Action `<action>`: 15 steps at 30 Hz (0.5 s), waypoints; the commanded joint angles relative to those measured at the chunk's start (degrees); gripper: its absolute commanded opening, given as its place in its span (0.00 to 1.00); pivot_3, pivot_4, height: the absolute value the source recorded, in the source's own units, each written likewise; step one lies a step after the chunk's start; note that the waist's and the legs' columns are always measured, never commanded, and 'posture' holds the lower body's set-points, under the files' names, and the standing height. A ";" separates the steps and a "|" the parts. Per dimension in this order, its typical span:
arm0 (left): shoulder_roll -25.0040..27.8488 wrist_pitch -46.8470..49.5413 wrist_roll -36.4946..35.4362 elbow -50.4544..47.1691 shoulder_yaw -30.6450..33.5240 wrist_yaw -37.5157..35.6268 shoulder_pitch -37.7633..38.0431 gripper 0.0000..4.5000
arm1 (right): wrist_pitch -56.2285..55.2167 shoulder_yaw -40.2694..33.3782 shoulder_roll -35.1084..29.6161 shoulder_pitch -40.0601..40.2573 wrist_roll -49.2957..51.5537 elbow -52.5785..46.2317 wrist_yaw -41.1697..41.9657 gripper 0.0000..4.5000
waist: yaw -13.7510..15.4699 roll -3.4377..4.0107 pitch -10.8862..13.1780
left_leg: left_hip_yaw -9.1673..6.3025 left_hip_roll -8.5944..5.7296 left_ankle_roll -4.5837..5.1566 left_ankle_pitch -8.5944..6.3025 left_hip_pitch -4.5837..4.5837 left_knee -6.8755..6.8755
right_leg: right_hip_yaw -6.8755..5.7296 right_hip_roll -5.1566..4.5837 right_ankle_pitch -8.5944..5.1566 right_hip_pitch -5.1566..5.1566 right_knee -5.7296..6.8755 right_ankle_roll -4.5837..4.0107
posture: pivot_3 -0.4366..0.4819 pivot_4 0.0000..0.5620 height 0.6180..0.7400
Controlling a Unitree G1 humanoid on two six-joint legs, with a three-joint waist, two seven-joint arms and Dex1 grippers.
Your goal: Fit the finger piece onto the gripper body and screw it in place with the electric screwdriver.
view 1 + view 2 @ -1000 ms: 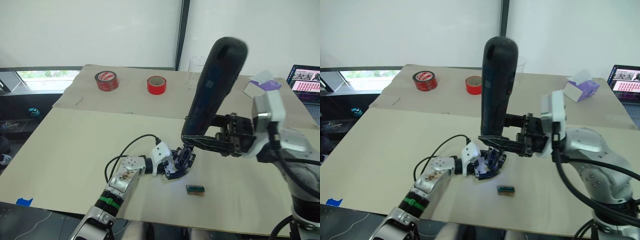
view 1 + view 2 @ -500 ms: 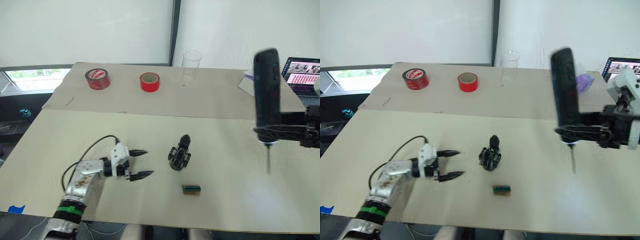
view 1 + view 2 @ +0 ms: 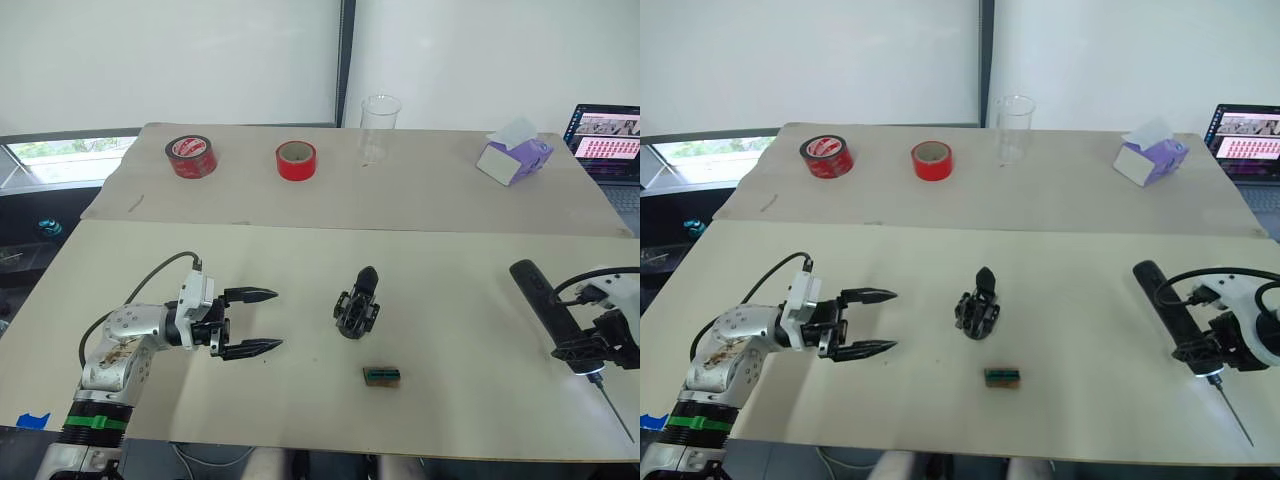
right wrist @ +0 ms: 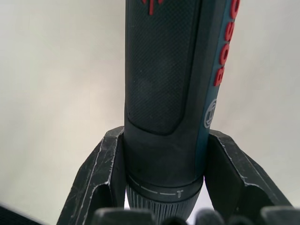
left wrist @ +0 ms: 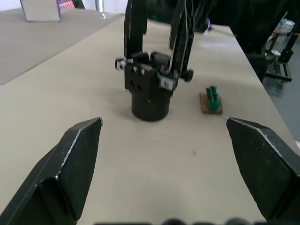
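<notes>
From the head camera, the gripper body (image 3: 358, 305) stands near the middle of the pale worktop (image 3: 460, 290), two black fingers rising from it. A small green-and-brown block (image 3: 383, 376) lies just beside it at 5 o'clock, apart from it. At 9 o'clock of the body, well apart, the left hand (image 3: 262, 320) hovers with its two black fingers spread wide and nothing between them, tips aimed at the body. At 3 o'clock, near the worktop's edge, the right hand (image 3: 1202, 351) is clamped on the electric screwdriver (image 3: 547, 309), which lies tilted low over the surface, its thin metal bit (image 3: 616, 410) pointing to 5 o'clock. On the far section of the worktop sit a dark red tape roll (image 3: 190, 157), a bright red tape roll (image 3: 296, 160), a clear plastic cup (image 3: 379, 129) with nothing visible inside, and a purple tissue box (image 3: 513, 158) with a white tissue standing out of its top. A laptop (image 3: 606, 136) sits open at the far right corner.

From the left wrist, both fingertips (image 5: 77, 140) stand far apart, the gripper body (image 5: 152, 89) upright between and beyond them, the green block (image 5: 212, 98) beside it.

From the right wrist, two fingers (image 4: 101, 173) press either side of the screwdriver's (image 4: 168, 84) textured barrel, which carries red lettering.
</notes>
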 commanded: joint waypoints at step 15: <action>1.02 3.38 -1.60 -4.21 1.82 1.00 1.30 1.00 | -9.25 6.81 7.74 -13.17 -15.04 16.36 8.08 0.88 | 0.01 -0.07 0.02 | 0.02 0.06 -0.03 0.12 0.02 0.23 | 0.07 0.29 0.26 0.13 -0.02 -0.05 | 0.48 0.27 1.00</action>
